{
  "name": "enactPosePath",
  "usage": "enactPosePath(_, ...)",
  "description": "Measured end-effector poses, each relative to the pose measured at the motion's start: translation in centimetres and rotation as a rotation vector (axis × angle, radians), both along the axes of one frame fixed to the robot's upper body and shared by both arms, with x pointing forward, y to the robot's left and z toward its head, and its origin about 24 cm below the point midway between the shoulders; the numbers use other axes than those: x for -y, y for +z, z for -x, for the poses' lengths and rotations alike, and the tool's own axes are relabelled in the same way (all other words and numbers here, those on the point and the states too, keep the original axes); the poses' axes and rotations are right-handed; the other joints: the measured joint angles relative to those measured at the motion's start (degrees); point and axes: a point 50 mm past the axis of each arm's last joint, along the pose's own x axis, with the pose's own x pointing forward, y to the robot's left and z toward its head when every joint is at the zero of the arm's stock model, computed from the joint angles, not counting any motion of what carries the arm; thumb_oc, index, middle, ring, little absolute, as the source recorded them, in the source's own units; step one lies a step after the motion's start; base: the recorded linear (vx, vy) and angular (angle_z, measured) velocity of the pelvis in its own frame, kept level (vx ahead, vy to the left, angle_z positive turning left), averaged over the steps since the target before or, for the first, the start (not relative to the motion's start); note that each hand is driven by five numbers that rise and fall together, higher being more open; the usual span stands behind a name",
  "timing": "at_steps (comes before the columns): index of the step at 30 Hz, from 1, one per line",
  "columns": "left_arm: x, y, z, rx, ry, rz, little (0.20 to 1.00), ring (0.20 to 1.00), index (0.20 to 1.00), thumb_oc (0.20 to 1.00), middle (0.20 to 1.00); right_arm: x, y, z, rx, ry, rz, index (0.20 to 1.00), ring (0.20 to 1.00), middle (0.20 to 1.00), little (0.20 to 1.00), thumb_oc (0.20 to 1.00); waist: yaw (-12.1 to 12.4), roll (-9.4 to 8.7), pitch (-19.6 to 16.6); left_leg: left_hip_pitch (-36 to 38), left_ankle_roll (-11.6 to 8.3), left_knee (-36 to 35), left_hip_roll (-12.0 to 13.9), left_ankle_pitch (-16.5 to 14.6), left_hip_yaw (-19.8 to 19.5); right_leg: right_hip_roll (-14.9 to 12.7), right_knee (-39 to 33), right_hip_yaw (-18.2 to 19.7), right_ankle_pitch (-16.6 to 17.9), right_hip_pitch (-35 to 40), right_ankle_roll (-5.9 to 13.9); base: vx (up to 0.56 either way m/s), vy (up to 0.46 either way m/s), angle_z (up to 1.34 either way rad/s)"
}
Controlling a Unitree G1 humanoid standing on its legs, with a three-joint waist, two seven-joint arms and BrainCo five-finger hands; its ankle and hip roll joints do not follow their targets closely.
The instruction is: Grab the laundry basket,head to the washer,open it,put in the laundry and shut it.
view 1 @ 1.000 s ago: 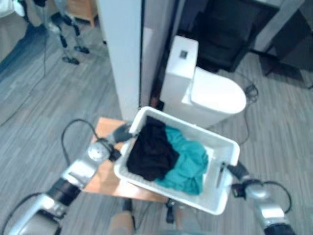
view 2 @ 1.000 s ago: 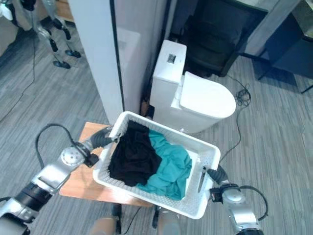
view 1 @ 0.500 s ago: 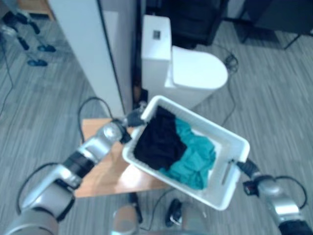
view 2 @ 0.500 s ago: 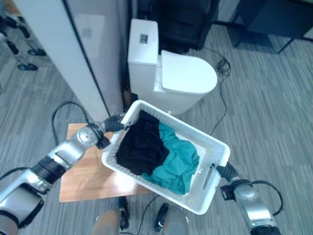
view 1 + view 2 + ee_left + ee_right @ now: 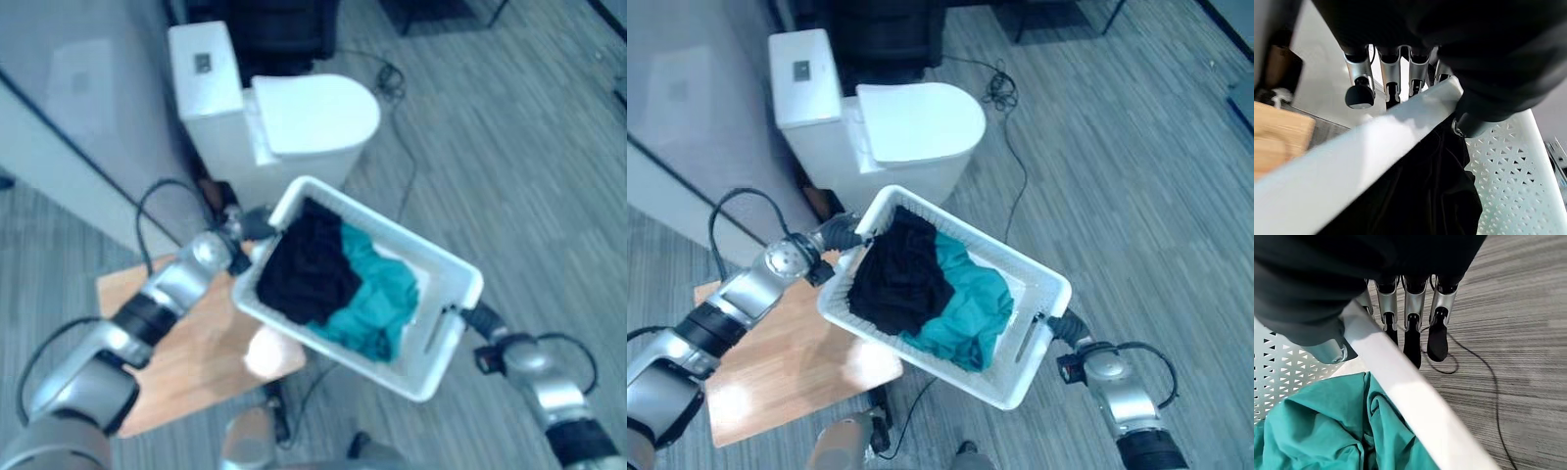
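The white laundry basket (image 5: pixel 392 231) hangs tilted between my two hands, partly over the wooden table's right edge. A black garment (image 5: pixel 309 269) and a teal garment (image 5: pixel 377 299) lie in it. My left hand (image 5: pixel 250 223) grips the basket's far-left end. In the left wrist view its fingers (image 5: pixel 1359 93) run outside the rim (image 5: pixel 1400 122) and the thumb sits inside. My right hand (image 5: pixel 485 321) holds the near-right end. In the right wrist view its fingers (image 5: pixel 1437 340) curl under the rim (image 5: pixel 1400 382), beside the teal cloth (image 5: pixel 1317 431).
A white toilet (image 5: pixel 294 117) stands just beyond the basket, with a grey partition wall (image 5: pixel 69 108) to its left. The low wooden table (image 5: pixel 186 362) is under my left arm. A black cable (image 5: pixel 1004 88) trails over the grey striped floor to the right.
The whole view has swung: toilet and wall have slid to the upper left and more open floor shows on the right. The basket stays gripped by both hands, now further off the table.
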Motion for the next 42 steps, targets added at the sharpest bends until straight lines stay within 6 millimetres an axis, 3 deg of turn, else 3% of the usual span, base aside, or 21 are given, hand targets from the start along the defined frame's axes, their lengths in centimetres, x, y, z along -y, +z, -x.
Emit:
enactPosePath(2, -0.2, -0.5, 0.3, -0.012, -0.001, -0.003, 0.200, 0.200, 0.200, 0.200, 0.200, -0.2, -0.5, 0.4, -0.013, -0.005, -0.013, 0.200, 0.200, 0.200, 0.200, 0.200, -0.1, -0.96, -0.2, -4.2, -1.23, 7.5, 3.2, -1.5, -0.4, 2.0, -0.3, 0.4, 0.6, 0.0, -1.36, -0.15, -0.229, -0.26)
enactPosePath(3, 0.3, -0.8, 0.5, -0.021, -0.012, 0.013, 0.200, 0.200, 0.200, 0.200, 0.200, 0.4, -0.3, 0.6, -0.014, -0.017, 0.005, 0.200, 0.200, 0.200, 0.200, 0.200, -0.5, -1.76, -0.7, -4.7, -3.10, 3.2, 1.1, -1.1, -1.2, 2.3, -0.4, 0.5, 0.1, -0.5, -2.21, -0.16, -0.226, -0.30)
enactPosePath(4, 0.3, -1.3, 0.7, -0.038, -0.012, 0.025, 0.200, 0.200, 0.200, 0.200, 0.200, 0.9, 0.0, 0.5, -0.013, -0.017, 0.020, 0.200, 0.200, 0.200, 0.200, 0.200, -0.4, -0.28, -1.4, -4.0, -0.75, -0.2, 0.8, 3.2, -1.6, 4.0, -0.3, 1.3, 0.1, -0.5, -2.26, -0.15, -0.211, -0.39)
enactPosePath(6, 0.4, -1.7, 0.8, -0.046, -0.006, 0.032, 0.200, 0.200, 0.200, 0.200, 0.200, 0.7, -0.3, 0.9, -0.011, -0.026, 0.002, 0.200, 0.200, 0.200, 0.200, 0.200, -1.9, 0.18, -2.1, -1.2, -0.05, -3.2, 2.2, 3.2, -0.4, 5.6, 1.5, 1.9, -2.6, -0.4, -3.59, -0.14, -0.180, -0.17)
enactPosePath(7, 0.8, -1.5, 0.7, -0.035, -0.010, 0.039, 0.200, 0.200, 0.200, 0.200, 0.200, 0.7, -0.6, 1.3, -0.021, -0.031, -0.015, 0.200, 0.200, 0.200, 0.200, 0.200, -1.9, 0.21, -2.1, -0.5, -0.58, -3.6, 3.0, 3.6, -0.9, 5.8, 3.4, 2.1, -5.6, -2.0, -6.24, -0.20, -0.207, -0.24)
enactPosePath(8, 0.5, -1.3, 0.6, -0.025, 0.000, 0.037, 0.200, 0.200, 0.200, 0.200, 0.200, 0.5, -0.4, 0.9, -0.005, -0.024, -0.022, 0.200, 0.200, 0.200, 0.200, 0.200, -1.7, 0.02, -2.1, -0.1, -1.58, -3.4, 3.8, 4.3, -0.7, 5.6, -1.2, 3.6, -4.1, -3.3, -8.68, -0.13, -0.130, -0.32)
enactPosePath(13, 1.1, -2.0, 0.7, -0.038, 0.002, 0.054, 0.200, 0.200, 0.200, 0.200, 0.200, 0.7, -0.9, 1.4, -0.020, -0.052, -0.022, 0.200, 0.200, 0.200, 0.200, 0.200, -2.7, 2.46, -1.9, 1.3, -5.25, -3.7, 7.3, 8.9, -3.9, 9.5, -0.6, 2.8, -2.5, -2.0, -8.93, -0.17, -0.188, -0.03)
enactPosePath(15, 1.8, -2.6, 0.7, -0.051, 0.003, 0.074, 0.200, 0.200, 0.200, 0.200, 0.200, 1.4, -0.7, 1.5, -0.019, -0.074, -0.010, 0.200, 0.200, 0.200, 0.200, 0.200, -3.3, 4.90, -0.5, 3.6, -3.02, -5.8, 10.0, 12.5, -4.5, 11.8, 4.7, 3.2, -2.7, -2.8, -8.99, -0.13, -0.131, 0.02)
enactPosePath(16, 1.9, -2.7, 0.7, -0.056, 0.001, 0.081, 0.200, 0.200, 0.200, 0.200, 0.200, 1.5, -0.7, 1.6, -0.021, -0.079, -0.006, 0.200, 0.200, 0.200, 0.200, 0.200, -3.4, 4.43, -0.5, 3.5, -3.58, -5.2, 10.1, 13.5, -4.9, 12.0, 3.7, 2.8, -2.6, -2.2, -9.60, -0.16, -0.156, -0.08)
enactPosePath(19, 2.1, -2.2, 0.5, -0.038, 0.008, 0.097, 0.200, 0.200, 0.200, 0.200, 0.200, 2.2, 0.5, 0.8, 0.031, -0.098, 0.015, 0.200, 0.200, 0.200, 0.200, 0.200, -3.3, 3.74, 0.3, 2.6, -8.33, -3.8, 10.6, 16.8, -10.5, 12.5, 0.1, 3.4, -3.0, -0.6, -10.56, -0.10, -0.078, -0.25)
enactPosePath(21, 2.3, -2.0, 0.4, -0.036, 0.005, 0.110, 0.200, 0.200, 0.200, 0.200, 0.200, 2.4, 0.7, 0.8, 0.039, -0.111, 0.016, 0.200, 0.200, 0.200, 0.200, 0.200, -3.5, 2.68, 1.1, 0.5, -13.77, -1.1, 10.0, 12.1, -11.9, 12.0, 0.1, 3.9, -2.8, -0.6, -10.77, -0.14, -0.088, -0.16)
enactPosePath(23, 2.7, -2.0, 0.4, -0.045, 0.005, 0.146, 0.200, 0.200, 0.200, 0.200, 0.200, 2.7, 0.5, 0.8, 0.032, -0.130, 0.000, 0.200, 0.200, 0.200, 0.200, 0.200, -3.6, 2.93, 1.1, 3.2, -11.15, -3.2, 9.4, 14.7, -13.8, 12.4, 1.6, 4.4, -2.6, -1.2, -11.12, -0.06, -0.062, -0.20)
enactPosePath(26, 2.9, -1.9, 0.0, -0.036, 0.022, 0.157, 0.200, 0.200, 0.200, 0.200, 0.200, 2.4, 0.5, 0.3, 0.050, -0.142, -0.022, 0.200, 0.200, 0.200, 0.200, 0.200, -3.1, 4.30, 2.3, 7.6, -10.02, -4.3, 11.7, 15.7, -16.7, 13.2, 9.0, 5.9, -3.8, -4.2, -11.46, -0.03, -0.047, -0.51)
enactPosePath(27, 2.7, -1.7, -0.2, -0.037, 0.026, 0.155, 0.200, 0.200, 0.200, 0.200, 0.200, 2.3, 0.6, 0.2, 0.060, -0.139, -0.028, 0.200, 0.200, 0.200, 0.200, 0.200, -2.9, 3.70, 2.1, 8.0, -10.06, -4.2, 10.8, 15.7, -17.6, 13.3, 3.9, 5.8, -3.9, -2.9, -11.97, -0.01, -0.028, -0.52)
enactPosePath(28, 2.6, -0.9, -0.5, -0.018, 0.024, 0.154, 0.200, 0.200, 0.200, 0.200, 0.200, 2.0, 0.8, 0.0, 0.074, -0.132, -0.035, 0.200, 0.200, 0.200, 0.200, 0.200, -2.7, 1.26, 1.8, 7.3, -10.99, -2.9, 8.8, 14.9, -18.5, 11.7, -0.3, 5.8, -1.5, -1.6, -15.93, -0.02, -0.049, -0.15)
enactPosePath(29, 2.8, -0.4, -0.7, 0.001, 0.023, 0.164, 0.200, 0.200, 0.200, 0.200, 0.200, 2.2, 1.1, -0.3, 0.091, -0.145, -0.033, 0.200, 0.200, 0.200, 0.200, 0.200, -3.1, 2.40, 2.3, 5.4, -12.95, -0.5, 9.5, 13.3, -20.0, 12.2, -0.5, 5.5, -1.1, -1.5, -16.73, -0.02, -0.046, -0.02)
enactPosePath(30, 3.2, 0.0, -0.8, 0.012, 0.010, 0.169, 0.200, 0.200, 0.200, 0.200, 0.200, 2.3, 1.0, -0.2, 0.095, -0.166, -0.034, 0.200, 0.200, 0.200, 0.200, 0.200, -3.4, 2.93, 2.4, 4.4, -14.60, 0.7, 9.9, 11.7, -20.6, 12.4, -0.5, 5.2, -0.9, -1.7, -16.93, -0.04, -0.054, 0.10)
enactPosePath(38, 4.9, 0.1, -1.0, 0.011, -0.037, 0.158, 0.200, 0.200, 0.200, 0.200, 0.200, 2.8, 0.1, 1.4, 0.068, -0.218, -0.081, 0.200, 0.200, 0.200, 0.200, 0.200, -4.3, 4.34, 2.5, 4.5, -14.51, 1.1, 8.9, 13.7, -20.9, 12.1, 1.1, 3.2, -1.1, -2.2, -17.10, -0.08, -0.002, 0.12)
enactPosePath(39, 4.9, 0.2, -1.1, 0.015, -0.038, 0.157, 0.200, 0.200, 0.200, 0.200, 0.200, 2.8, 0.1, 1.4, 0.068, -0.218, -0.082, 0.200, 0.200, 0.200, 0.200, 0.200, -4.3, 4.22, 2.6, 4.5, -15.56, 0.2, 8.2, 15.5, -22.1, 11.5, 1.9, 3.0, -1.1, -2.6, -17.27, -0.04, 0.037, 0.08)
enactPosePath(41, 5.0, 1.2, -1.4, 0.042, -0.056, 0.130, 0.200, 0.200, 0.200, 0.200, 0.200, 2.9, 0.5, 1.4, 0.089, -0.223, -0.091, 0.200, 0.200, 0.200, 0.200, 0.200, -4.8, 2.52, 3.0, 1.9, -12.82, 10.5, 8.0, 7.4, -23.2, 8.2, 2.0, 1.4, -1.3, -4.1, -18.52, 0.01, 0.081, 0.15)
enactPosePath(42, 5.0, 1.6, -1.5, 0.046, -0.061, 0.134, 0.200, 0.200, 0.200, 0.200, 0.200, 3.0, 0.8, 1.6, 0.101, -0.224, -0.092, 0.200, 0.200, 0.200, 0.200, 0.200, -5.5, 2.62, 3.0, 2.3, -13.77, 14.4, 8.9, 4.0, -22.9, 7.9, 1.6, 0.4, -0.5, -4.1, -18.01, 0.05, 0.109, 0.29)
